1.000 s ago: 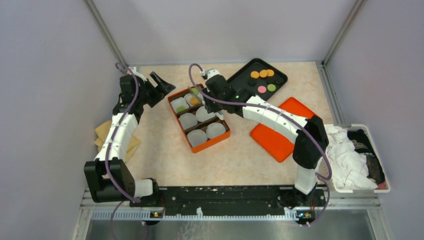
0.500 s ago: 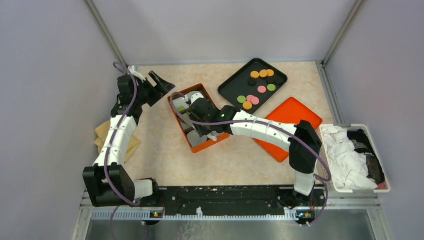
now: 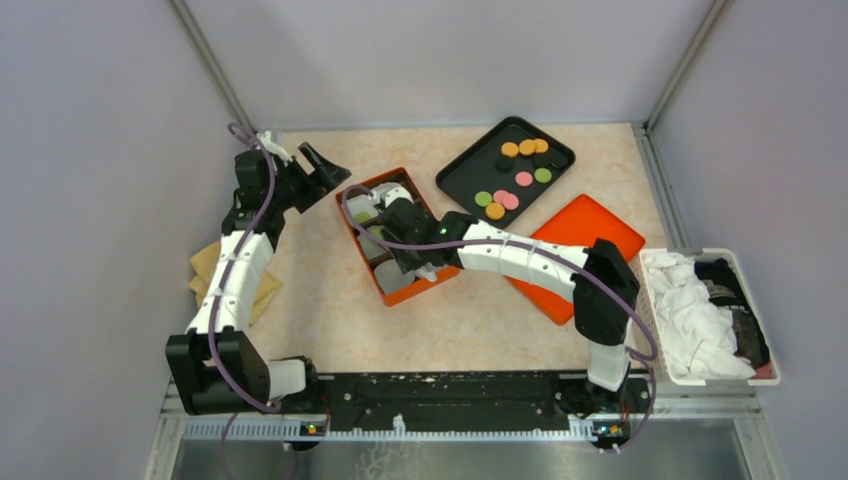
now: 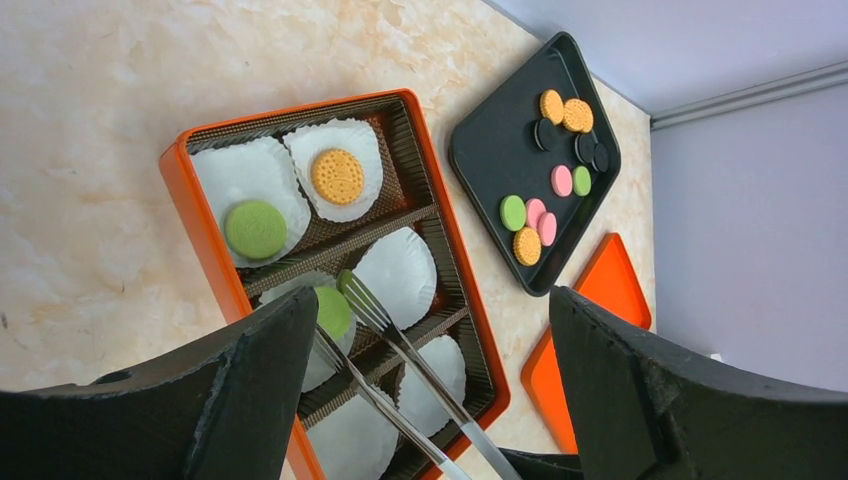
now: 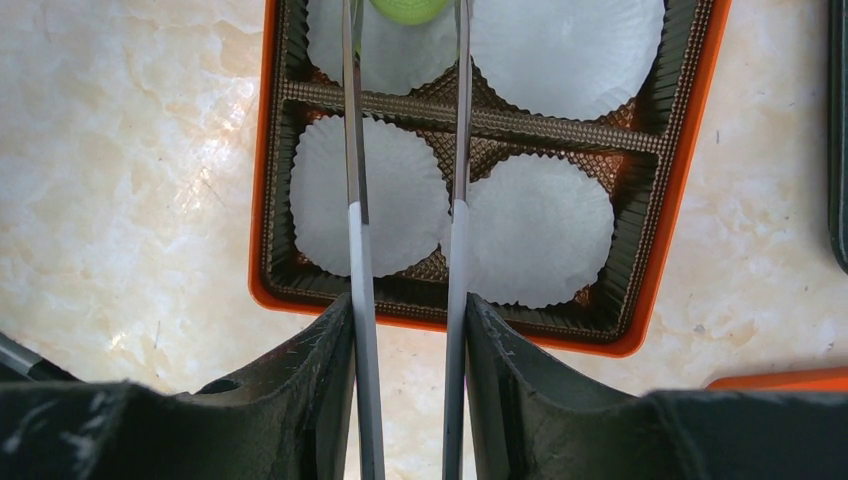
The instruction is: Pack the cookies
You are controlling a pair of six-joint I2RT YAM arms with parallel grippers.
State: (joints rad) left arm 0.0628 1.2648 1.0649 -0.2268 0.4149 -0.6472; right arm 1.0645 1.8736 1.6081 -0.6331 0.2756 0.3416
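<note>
Grasping tongs (image 5: pixel 358 250) astride a green cookie (image 5: pixel 408 8): right fingers (image 5: pixel 290 390) (left fingers (image 4: pixel 240 390) spread).

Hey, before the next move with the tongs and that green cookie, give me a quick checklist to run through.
1. Right gripper shut on the tongs: ok.
2. Green cookie between the tong tips: ok.
3. Cookie above a paper cup in the orange box: ok.
4. Cookie resting in that cup: cannot tell.
5. Left gripper open, apart from the tongs: ok.
</note>
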